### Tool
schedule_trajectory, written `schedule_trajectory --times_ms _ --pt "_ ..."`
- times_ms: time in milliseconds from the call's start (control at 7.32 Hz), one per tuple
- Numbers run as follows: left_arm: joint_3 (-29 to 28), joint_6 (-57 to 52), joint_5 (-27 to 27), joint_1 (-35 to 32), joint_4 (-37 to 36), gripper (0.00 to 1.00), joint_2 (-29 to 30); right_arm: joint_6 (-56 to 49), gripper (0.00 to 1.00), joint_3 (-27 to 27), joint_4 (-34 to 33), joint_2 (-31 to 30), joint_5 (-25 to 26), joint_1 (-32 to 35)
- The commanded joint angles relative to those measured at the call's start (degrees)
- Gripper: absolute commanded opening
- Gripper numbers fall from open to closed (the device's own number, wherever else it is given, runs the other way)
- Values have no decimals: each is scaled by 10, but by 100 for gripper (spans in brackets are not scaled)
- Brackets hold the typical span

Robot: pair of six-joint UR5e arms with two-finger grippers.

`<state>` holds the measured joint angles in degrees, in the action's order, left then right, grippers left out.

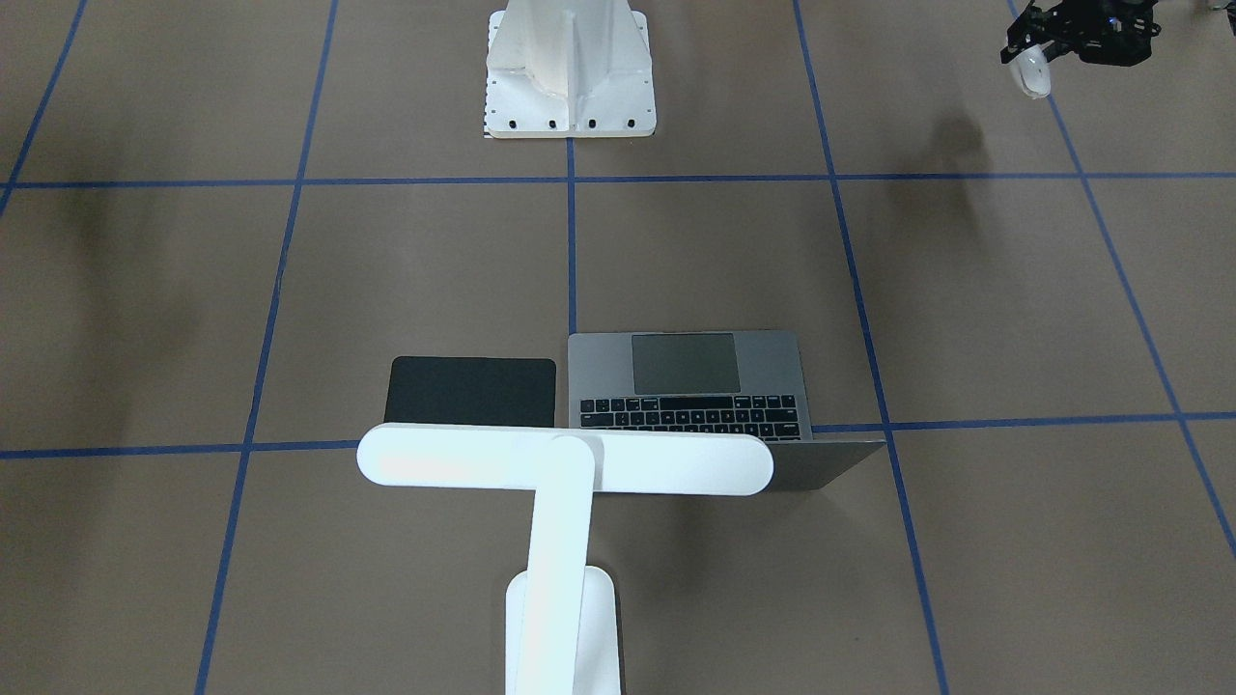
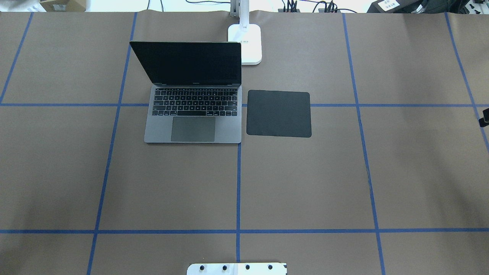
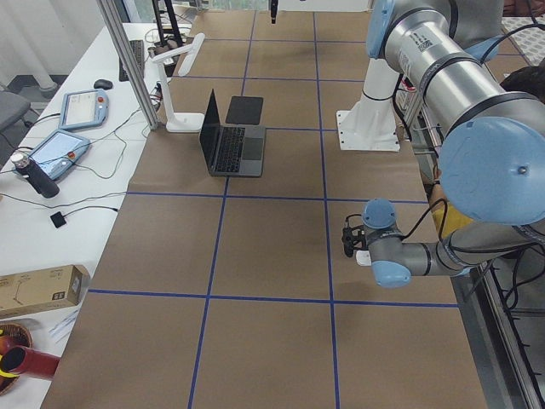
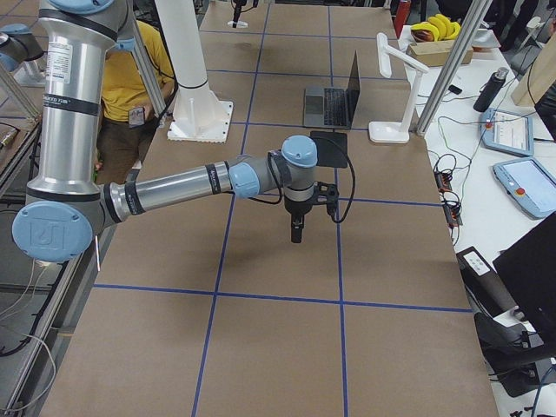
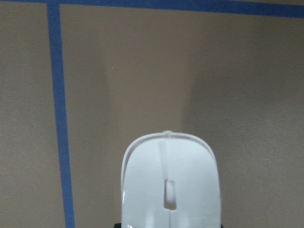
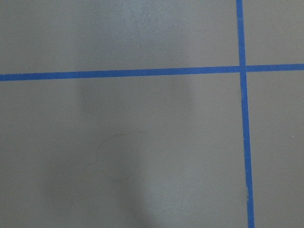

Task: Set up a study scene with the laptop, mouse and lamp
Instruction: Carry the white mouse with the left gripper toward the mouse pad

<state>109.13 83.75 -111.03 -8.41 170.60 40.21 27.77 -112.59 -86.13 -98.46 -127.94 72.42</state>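
Note:
The laptop (image 2: 193, 114) stands open on the brown table, left of centre in the overhead view; it also shows in the front view (image 1: 686, 386). The white lamp (image 1: 565, 458) stands behind it, its base (image 2: 246, 42) at the laptop's far right corner. My left gripper (image 1: 1028, 53) is shut on the white mouse (image 1: 1029, 75) and holds it above the table, far from the laptop. The mouse fills the bottom of the left wrist view (image 5: 170, 185). My right gripper (image 4: 297, 233) points down above the table, right of the black pad; it is open.
A flat black pad (image 2: 279, 113) lies just right of the laptop. The white ribbed pedestal (image 1: 570, 68) is bolted at the robot's side of the table. A side desk (image 3: 51, 196) with tablets and cables runs along the far edge. A person in yellow (image 4: 130, 78) sits behind the robot.

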Motion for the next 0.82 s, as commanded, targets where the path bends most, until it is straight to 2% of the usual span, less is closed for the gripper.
schedule_trajectory --times_ms 0,137,273,547,683 --pt "99 -50 -7 -60 -165 0 53 0 100 2 0 0 0 0" --pt "126 -75 -40 -106 -270 0 118 -1 100 2 0 -1 0 0" --pt "128 -110 -64 -162 -338 0 186 -1 100 3 0 -1 0 0" --pt "129 -122 -74 -180 -425 0 283 0 100 3 1 0 -1 0" --pt "132 -122 -73 -186 -498 0 357 0 100 4 0 1 0 0"
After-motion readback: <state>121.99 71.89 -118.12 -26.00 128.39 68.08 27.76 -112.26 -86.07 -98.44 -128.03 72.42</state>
